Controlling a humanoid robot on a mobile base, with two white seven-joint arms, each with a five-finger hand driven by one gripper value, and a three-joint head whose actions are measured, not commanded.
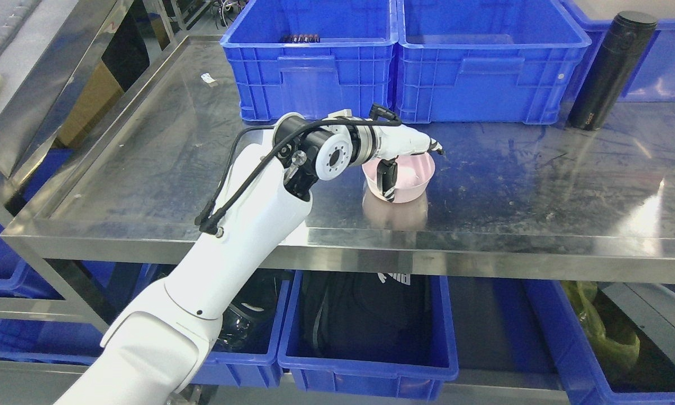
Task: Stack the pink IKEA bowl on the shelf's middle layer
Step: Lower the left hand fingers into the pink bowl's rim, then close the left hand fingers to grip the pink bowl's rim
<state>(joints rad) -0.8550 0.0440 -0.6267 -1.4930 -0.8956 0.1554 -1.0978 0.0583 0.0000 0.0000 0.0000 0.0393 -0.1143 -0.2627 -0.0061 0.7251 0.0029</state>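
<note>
we see a pink bowl [408,179] under our white left hand [405,147], blue crates [309,73] beyond it, a black bottle [612,70] far right.

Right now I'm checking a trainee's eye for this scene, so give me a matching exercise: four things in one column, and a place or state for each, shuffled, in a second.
Things:
1. pink bowl
2. black flask
3. left hand
4. blue crates

Places or states:
A. standing upright at the right, beside a crate
B. side by side at the back of the shelf
C. on the steel shelf, near the front middle
D. over the bowl's rim, thumb down its near side

Pairs: 1-C, 2-A, 3-D, 4-B
</note>
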